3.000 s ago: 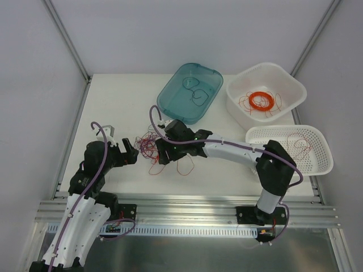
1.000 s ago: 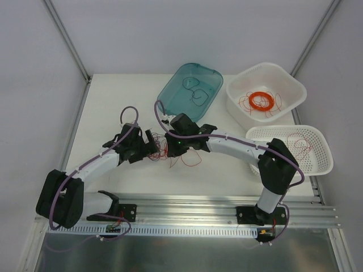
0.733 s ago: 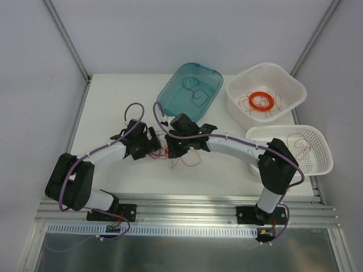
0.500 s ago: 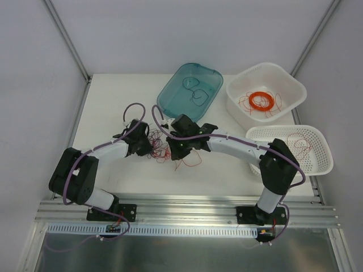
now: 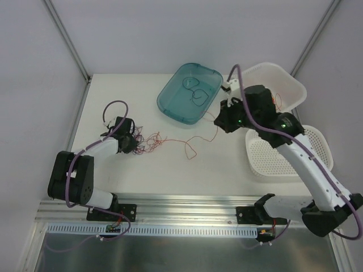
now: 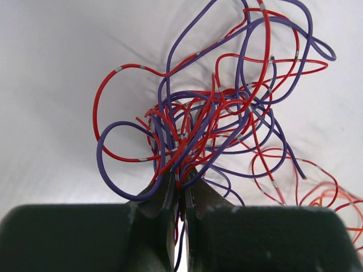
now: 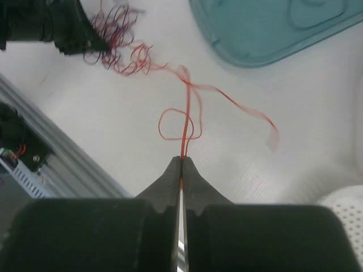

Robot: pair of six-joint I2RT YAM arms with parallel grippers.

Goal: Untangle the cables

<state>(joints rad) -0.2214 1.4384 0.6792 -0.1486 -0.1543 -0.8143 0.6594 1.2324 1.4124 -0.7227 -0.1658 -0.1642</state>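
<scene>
Two grips on one tangle.

Top view: the cables (image 5: 143, 141) bunched on the table left of centre, clamped at their left side by the left gripper (image 5: 131, 143). Left forearm low, reaching forward from its base. One red strand (image 5: 187, 144) drawn out of the wad, long axis running rightward and up to the right gripper (image 5: 220, 122), just beside the teal tray (image 5: 170, 99). Right arm raised, angled over the white basket (image 5: 258, 156).

Left wrist view: fingers (image 6: 164, 198) pressed together on a knot of red and purple loops (image 6: 215, 107), the rest fanned out ahead.

Right wrist view: tips (image 7: 181, 164) closed on the lone strand (image 7: 186, 127), leading straight ahead through a slack loop toward the wad (image 7: 119, 51), well apart at upper left. Likely next: more pull rightward along that line, with the nearer left arm as anchor.
</scene>
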